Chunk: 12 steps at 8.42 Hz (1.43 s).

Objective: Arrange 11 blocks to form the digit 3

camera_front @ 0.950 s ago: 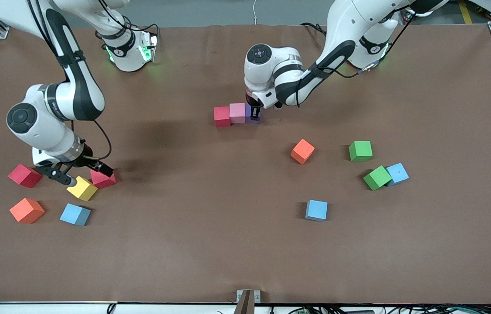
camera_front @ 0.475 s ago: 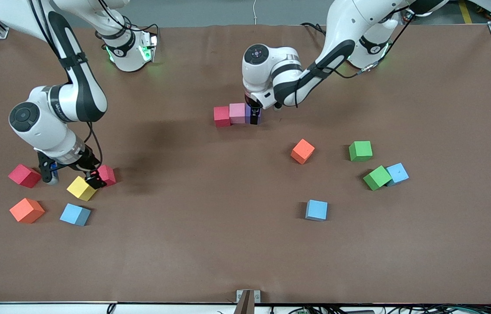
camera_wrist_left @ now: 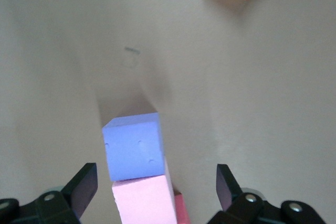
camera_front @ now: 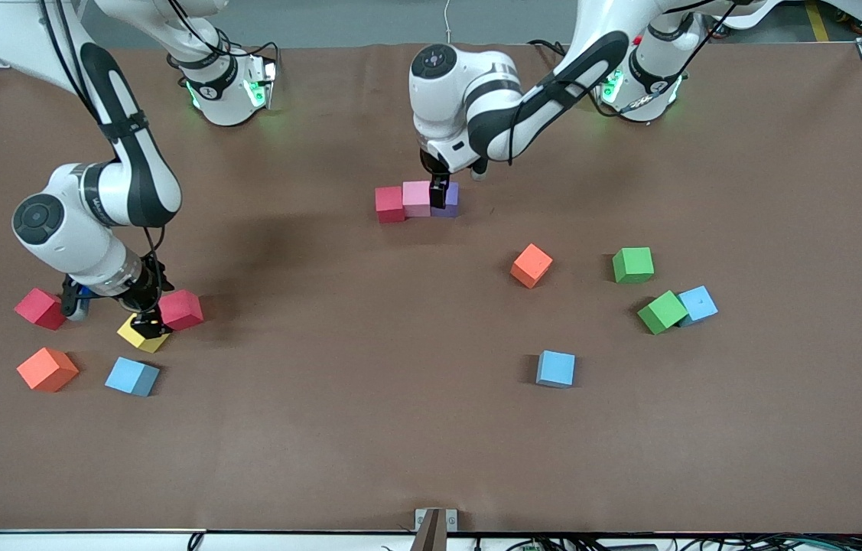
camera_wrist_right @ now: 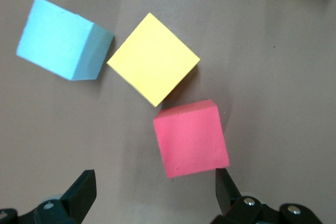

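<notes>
Three matte cubes (camera_front: 416, 201) abut; left gripper (camera_front: 439, 197) above, right gripper (camera_front: 141, 325) over yellow cube (camera_wrist_right: 153, 66), both agape, empty.

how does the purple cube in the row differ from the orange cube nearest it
The purple foam cube sits square, touching the pink cube at the row's end; the orange foam cube sits turned, alone, nearer the front camera. The left gripper, open, hangs over the purple one. Both look equal-sized.

My brown counter (camera_front: 369, 398) carries a touching row of red (camera_front: 389, 204), pink (camera_front: 416, 198) and purple (camera_front: 450, 200) blocks, with loose cubes scattered toward both ends, nearer the front camera.
</notes>
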Motion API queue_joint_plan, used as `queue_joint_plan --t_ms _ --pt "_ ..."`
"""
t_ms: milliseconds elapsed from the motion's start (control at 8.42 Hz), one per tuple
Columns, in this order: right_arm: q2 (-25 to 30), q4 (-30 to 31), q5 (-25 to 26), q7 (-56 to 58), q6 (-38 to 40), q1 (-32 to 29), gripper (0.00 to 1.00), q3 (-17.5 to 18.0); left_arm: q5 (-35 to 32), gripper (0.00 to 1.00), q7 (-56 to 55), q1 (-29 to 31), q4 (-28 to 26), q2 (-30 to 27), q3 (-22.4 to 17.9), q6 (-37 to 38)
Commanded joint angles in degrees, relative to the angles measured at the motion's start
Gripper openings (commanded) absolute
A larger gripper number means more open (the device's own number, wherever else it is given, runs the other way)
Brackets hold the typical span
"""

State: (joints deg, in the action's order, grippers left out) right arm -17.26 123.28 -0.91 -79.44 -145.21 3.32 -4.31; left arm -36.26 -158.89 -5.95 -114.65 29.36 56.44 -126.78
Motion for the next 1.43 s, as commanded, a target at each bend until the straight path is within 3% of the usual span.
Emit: queue_joint_plan --t_ms 0,713,950,1069,1307 --pt "-2.2 -0.8 1.6 -0.9 -0.1 -0.6 1.0 0.6 -3.5 1.0 -2.0 10.7 -1.6 -0.8 7.1 2.5" --pt "-3.0 -1.6 2.5 3.2 2.1 -2.3 1.0 0.7 -4.4 1.0 28.3 28.4 -1.4 1.8 7.4 1.8" --pt "-5.1 -2.9 2.5 3.0 2.1 -2.2 1.0 0.7 -6.1 1.0 36.7 28.5 0.7 3.9 2.9 0.9" --pt "-5.4 -2.9 2.5 3.4 2.1 -2.3 1.0 0.7 -6.1 1.0 36.8 28.3 4.7 5.8 0.4 0.9" --pt "-6.1 -2.9 2.5 3.4 2.1 -2.3 1.0 0.7 -6.1 1.0 40.1 30.5 5.8 6.2 -3.7 1.0"
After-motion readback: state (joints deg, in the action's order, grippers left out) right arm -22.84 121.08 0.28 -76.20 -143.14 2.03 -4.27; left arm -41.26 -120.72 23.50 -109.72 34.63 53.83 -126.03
